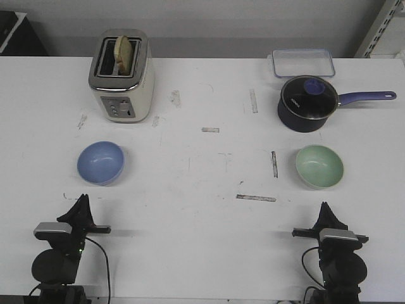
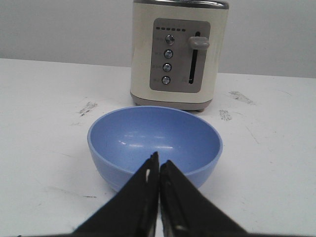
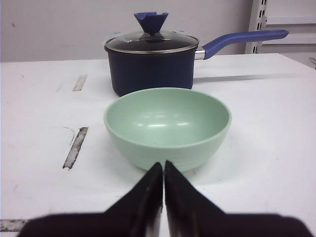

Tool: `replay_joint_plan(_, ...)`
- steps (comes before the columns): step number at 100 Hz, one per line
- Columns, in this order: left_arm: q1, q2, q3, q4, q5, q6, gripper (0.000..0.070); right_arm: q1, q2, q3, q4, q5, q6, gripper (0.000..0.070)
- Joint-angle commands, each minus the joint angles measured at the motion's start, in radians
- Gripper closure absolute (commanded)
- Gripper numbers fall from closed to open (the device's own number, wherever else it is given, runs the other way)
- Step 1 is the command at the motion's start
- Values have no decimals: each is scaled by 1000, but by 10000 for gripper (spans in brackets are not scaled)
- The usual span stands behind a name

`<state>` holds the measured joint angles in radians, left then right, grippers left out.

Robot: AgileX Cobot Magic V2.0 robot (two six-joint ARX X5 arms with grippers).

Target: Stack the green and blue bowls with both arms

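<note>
The periwinkle blue bowl (image 1: 100,162) sits upright on the white table at the left; it also shows in the left wrist view (image 2: 155,143). The pale mint green bowl (image 1: 319,166) sits upright at the right, and shows in the right wrist view (image 3: 168,126). My left gripper (image 1: 83,204) is shut and empty near the front edge, short of the blue bowl; its tips show in the left wrist view (image 2: 159,160). My right gripper (image 1: 324,210) is shut and empty, short of the green bowl (image 3: 163,167). The bowls stand far apart.
A cream toaster (image 1: 122,76) with toast stands behind the blue bowl. A dark navy saucepan (image 1: 308,103) with a glass lid and long handle stands behind the green bowl. A clear lidded container (image 1: 303,63) lies at the back right.
</note>
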<state>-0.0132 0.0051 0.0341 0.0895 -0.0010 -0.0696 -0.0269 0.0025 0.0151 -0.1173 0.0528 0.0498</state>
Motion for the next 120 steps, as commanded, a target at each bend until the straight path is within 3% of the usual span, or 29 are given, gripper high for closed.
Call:
replay_joint_plan(1,2,-2,-21,13,2,1,697,0,-1,-2,12,0,10,700)
replay_joint_plan(96,2,-2,-21,16,2,1,697,0,-2,-2,21,0,11,700)
replay_joint_plan(120,2,-2,-21,13,2,1,697,0,0,76,189,0,32,700)
